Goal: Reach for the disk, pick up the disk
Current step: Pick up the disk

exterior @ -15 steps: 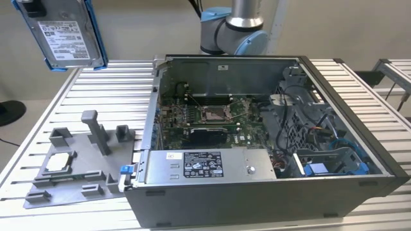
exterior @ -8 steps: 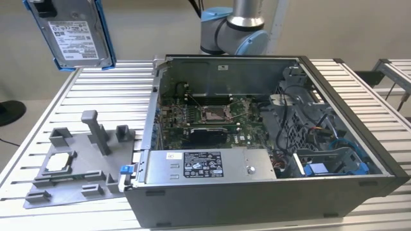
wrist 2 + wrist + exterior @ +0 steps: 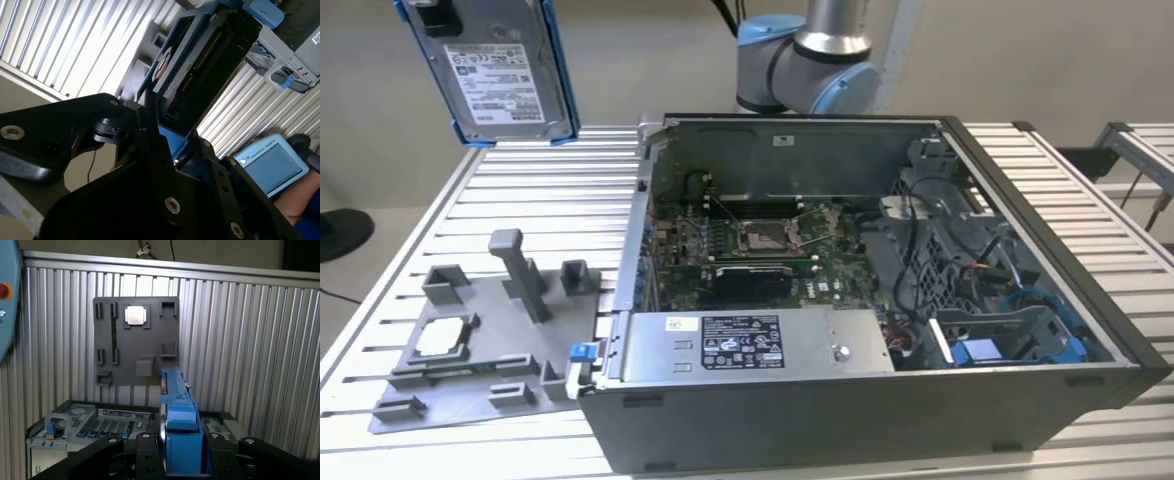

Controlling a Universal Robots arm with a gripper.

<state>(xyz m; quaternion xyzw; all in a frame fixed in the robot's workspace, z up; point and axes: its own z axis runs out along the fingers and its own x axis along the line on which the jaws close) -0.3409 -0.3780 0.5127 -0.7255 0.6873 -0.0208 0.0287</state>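
Observation:
The disk (image 3: pixel 500 75), a silver-grey drive with a white label and a bright blue frame, hangs upright in the air above the table's far corner at the exterior view's left. My gripper (image 3: pixel 438 12) holds it from above, and only its black lower end is in view there. In the first wrist view the disk (image 3: pixel 181 430) stands edge-on between the black fingers (image 3: pixel 144 440) of my gripper (image 3: pixel 180 441), which is shut on its blue frame. The second wrist view has the disk's (image 3: pixel 200 65) dark underside and connector row reaching out from the gripper (image 3: pixel 172 145).
An open computer case (image 3: pixel 1121 340) lies on the slatted table (image 3: pixel 520 200), with a labelled power-supply box (image 3: pixel 747 345) at its front. A grey fixture plate (image 3: pixel 480 340) lies beside it at the exterior view's left. A pendant (image 3: pixel 272 162) and a person's arm (image 3: pixel 300 205) are nearby.

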